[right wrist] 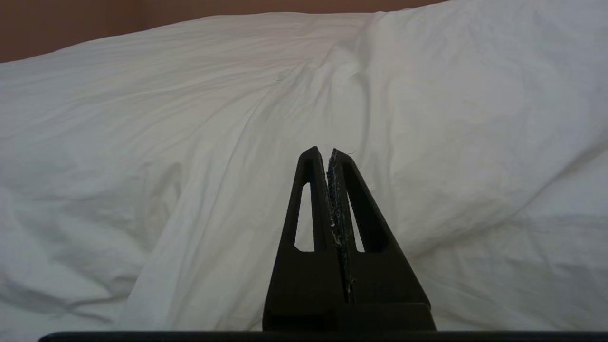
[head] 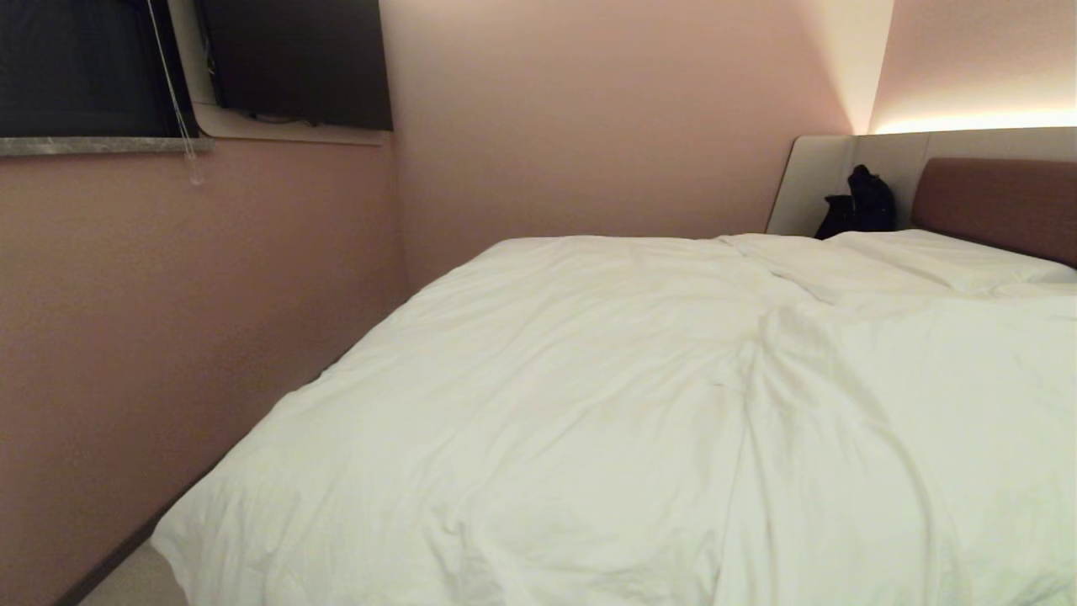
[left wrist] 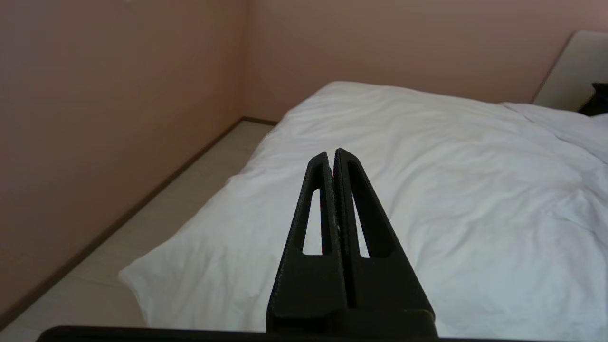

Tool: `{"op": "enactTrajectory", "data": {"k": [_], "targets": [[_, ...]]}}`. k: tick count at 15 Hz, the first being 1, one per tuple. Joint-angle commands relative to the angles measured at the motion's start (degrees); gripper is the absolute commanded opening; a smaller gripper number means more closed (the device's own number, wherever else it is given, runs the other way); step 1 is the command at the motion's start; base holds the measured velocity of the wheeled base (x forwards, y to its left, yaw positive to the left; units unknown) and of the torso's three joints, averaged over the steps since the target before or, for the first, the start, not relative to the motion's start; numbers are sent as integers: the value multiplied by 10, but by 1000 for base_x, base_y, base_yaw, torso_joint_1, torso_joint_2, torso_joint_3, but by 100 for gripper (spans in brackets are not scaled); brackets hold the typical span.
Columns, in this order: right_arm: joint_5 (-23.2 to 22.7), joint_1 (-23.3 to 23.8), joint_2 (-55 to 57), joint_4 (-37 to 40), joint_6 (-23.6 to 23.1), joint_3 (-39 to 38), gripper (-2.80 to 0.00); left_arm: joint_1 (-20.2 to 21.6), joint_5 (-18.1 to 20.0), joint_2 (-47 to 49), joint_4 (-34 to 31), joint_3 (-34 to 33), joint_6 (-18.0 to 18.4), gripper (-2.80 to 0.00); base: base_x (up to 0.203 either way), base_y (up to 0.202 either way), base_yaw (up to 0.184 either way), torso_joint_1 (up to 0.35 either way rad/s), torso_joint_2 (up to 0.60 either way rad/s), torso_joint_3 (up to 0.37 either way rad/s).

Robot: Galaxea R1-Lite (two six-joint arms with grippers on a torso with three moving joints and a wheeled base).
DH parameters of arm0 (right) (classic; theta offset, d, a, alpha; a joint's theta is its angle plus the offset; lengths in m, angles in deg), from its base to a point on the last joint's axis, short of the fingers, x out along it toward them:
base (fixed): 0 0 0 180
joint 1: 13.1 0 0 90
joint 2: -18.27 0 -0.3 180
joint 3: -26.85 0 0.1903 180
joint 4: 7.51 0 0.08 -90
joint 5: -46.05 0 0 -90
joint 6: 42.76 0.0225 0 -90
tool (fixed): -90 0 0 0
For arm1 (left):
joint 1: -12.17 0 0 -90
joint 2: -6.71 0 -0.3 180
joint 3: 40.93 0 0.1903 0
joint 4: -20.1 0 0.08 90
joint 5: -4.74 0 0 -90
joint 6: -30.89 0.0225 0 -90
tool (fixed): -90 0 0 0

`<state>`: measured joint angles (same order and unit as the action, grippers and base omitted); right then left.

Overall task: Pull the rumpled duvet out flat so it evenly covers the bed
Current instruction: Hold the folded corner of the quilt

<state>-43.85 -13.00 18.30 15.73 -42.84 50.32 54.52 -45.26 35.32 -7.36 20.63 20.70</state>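
The white duvet [head: 606, 404] lies spread over the bed [head: 993, 198], softly wrinkled, with a long crease running down its right half. Its near left corner [left wrist: 142, 280] hangs over the bed's edge toward the floor. Neither arm shows in the head view. In the left wrist view my left gripper [left wrist: 332, 154] is shut with nothing between its fingers, held above the duvet's [left wrist: 451, 199] left part. In the right wrist view my right gripper [right wrist: 323, 152] is shut and empty, close in front of the duvet's [right wrist: 190, 142] hanging side.
A pink wall [head: 168, 337] runs close along the bed's left side, leaving a narrow strip of pale floor [left wrist: 156, 209]. A pillow [head: 934, 257] lies by the headboard, and a black bag [head: 858, 206] stands in the far corner. A dark window [head: 84, 67] and screen [head: 294, 59] hang upper left.
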Motion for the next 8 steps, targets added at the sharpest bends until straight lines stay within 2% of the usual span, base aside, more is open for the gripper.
{"op": "enactTrajectory", "data": {"k": [1, 3, 5, 6, 8], "targets": [[0, 0, 0, 0, 0, 0, -280, -38, -40, -27, -2, -3, 0, -280, 0, 0, 0, 0, 0, 0], [0, 0, 0, 0, 0, 0, -280, -125, -113, -34, -5, -1, 2, -280, 0, 0, 0, 0, 0, 0], [0, 0, 0, -1, 0, 0, -280, -241, -217, -54, -13, -3, 12, -280, 0, 0, 0, 0, 0, 0], [0, 0, 0, 0, 0, 0, -280, -283, -270, -73, -24, -6, 25, -280, 0, 0, 0, 0, 0, 0], [0, 0, 0, 0, 0, 0, -280, -329, -323, -120, -45, -31, 56, -280, 0, 0, 0, 0, 0, 0]]}}
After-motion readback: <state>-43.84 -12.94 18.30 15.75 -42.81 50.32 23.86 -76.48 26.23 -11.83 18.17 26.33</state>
